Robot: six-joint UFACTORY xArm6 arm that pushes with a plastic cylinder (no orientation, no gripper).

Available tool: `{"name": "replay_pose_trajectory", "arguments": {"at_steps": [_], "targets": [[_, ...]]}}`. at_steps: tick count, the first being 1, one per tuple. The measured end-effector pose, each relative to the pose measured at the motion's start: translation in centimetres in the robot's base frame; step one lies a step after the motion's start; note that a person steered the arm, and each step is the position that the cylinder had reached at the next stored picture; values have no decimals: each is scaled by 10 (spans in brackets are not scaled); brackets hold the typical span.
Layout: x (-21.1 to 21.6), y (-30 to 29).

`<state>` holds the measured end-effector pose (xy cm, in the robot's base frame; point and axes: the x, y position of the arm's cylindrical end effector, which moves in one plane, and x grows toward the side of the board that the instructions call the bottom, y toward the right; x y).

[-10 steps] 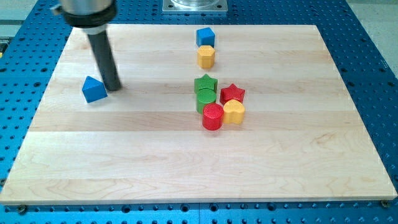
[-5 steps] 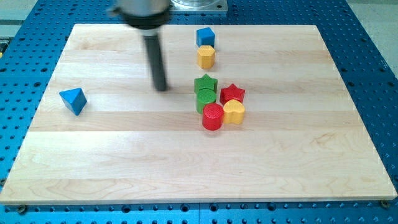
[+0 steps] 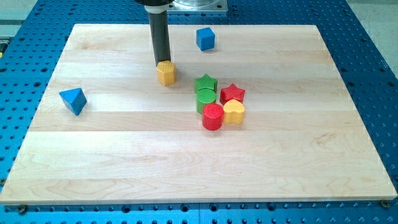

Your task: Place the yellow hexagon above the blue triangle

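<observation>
The yellow hexagon [image 3: 166,73] lies left of the board's middle, towards the view's top. My tip [image 3: 161,64] touches its upper left edge; the dark rod rises straight up from there. The blue triangle [image 3: 73,100] lies far to the left, apart from the hexagon and lower in the view.
A blue cube [image 3: 205,38] sits near the top edge. A cluster right of the hexagon holds a green star [image 3: 205,83], a green cylinder [image 3: 206,98], a red star [image 3: 232,93], a red cylinder [image 3: 212,116] and a yellow heart [image 3: 234,112]. The wooden board [image 3: 311,155] lies on a blue perforated table.
The yellow hexagon has moved from beside the blue cube down and to the left. My tip went from the blue triangle across to the hexagon. The triangle slid left earlier and now rests.
</observation>
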<state>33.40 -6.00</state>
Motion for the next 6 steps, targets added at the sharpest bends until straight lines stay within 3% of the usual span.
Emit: {"name": "replay_pose_trajectory", "arguments": {"at_steps": [1,2,3,5,6], "targets": [[5,58],[38,58],[41,-37],[11,-63],[19,-127]]}}
